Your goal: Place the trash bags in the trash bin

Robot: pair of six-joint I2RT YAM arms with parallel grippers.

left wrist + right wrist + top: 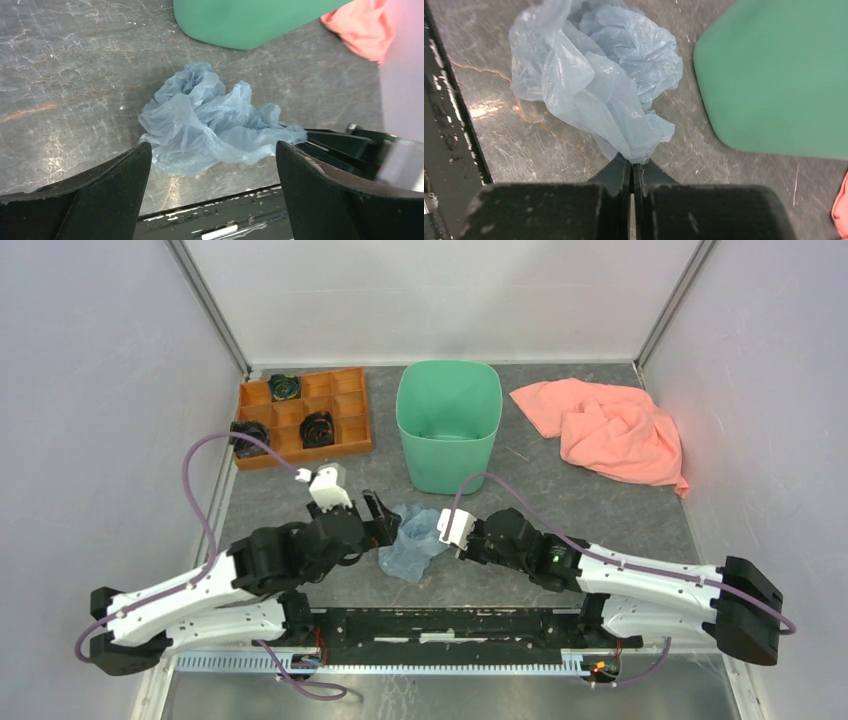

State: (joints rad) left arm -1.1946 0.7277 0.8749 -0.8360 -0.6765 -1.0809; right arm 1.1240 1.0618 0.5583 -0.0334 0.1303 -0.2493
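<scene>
A trash bag is lying crumpled just before the trash bin (450, 455), right gripper (631, 167) pinching its corner, left gripper (212, 150) gaping alongside.

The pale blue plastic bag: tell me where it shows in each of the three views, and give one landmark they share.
Top external: the bag lies low centre, nearer than the bin.
Left wrist: the bag fills the centre, beyond the open jaws.
Right wrist: the bag sits upper left, its tip pinched in the shut jaws.
Shared landmark: the mint-green bin, close by the bag in all three.
</scene>
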